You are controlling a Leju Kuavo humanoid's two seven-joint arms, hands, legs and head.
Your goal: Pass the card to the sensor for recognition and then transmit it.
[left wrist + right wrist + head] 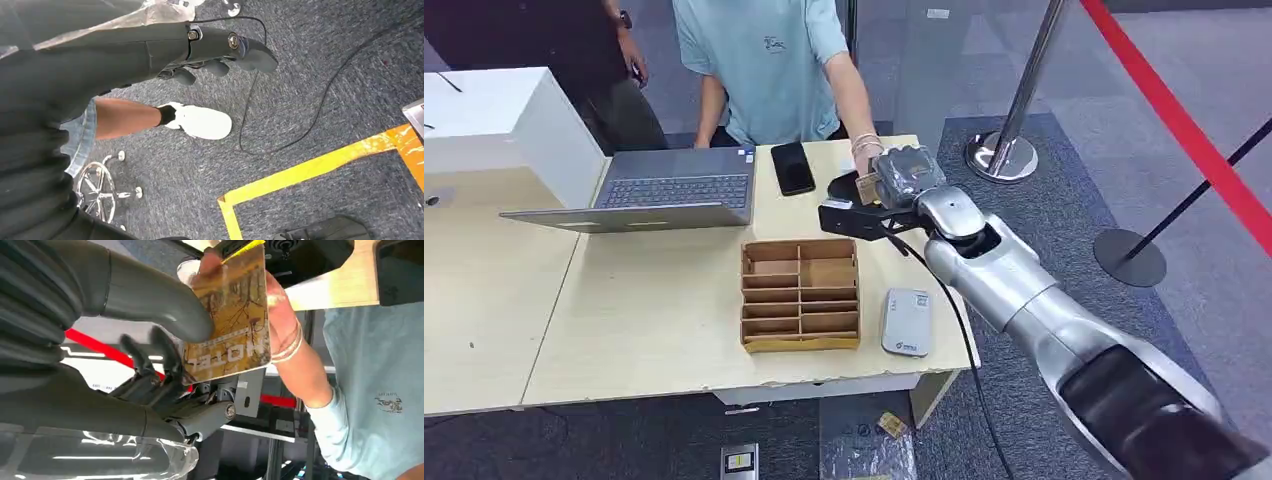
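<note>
Floor: grey carpet [1064,230], yellow tape [300,172] marking a corner on it. Light wood surface [624,310] abuts a second surface [474,290] on the left; white cabinet [494,115] stands at its far end. Chrome stanchion [1009,150] with red belt [1184,125] to the right. Glass partition [944,60] behind.

You're in an office-style demo space: desk [654,330] with laptop [659,195]; grey carpet [1064,190]; stanchion [1009,150] with red barrier belt [1184,120]; yellow floor tape [300,172].
</note>
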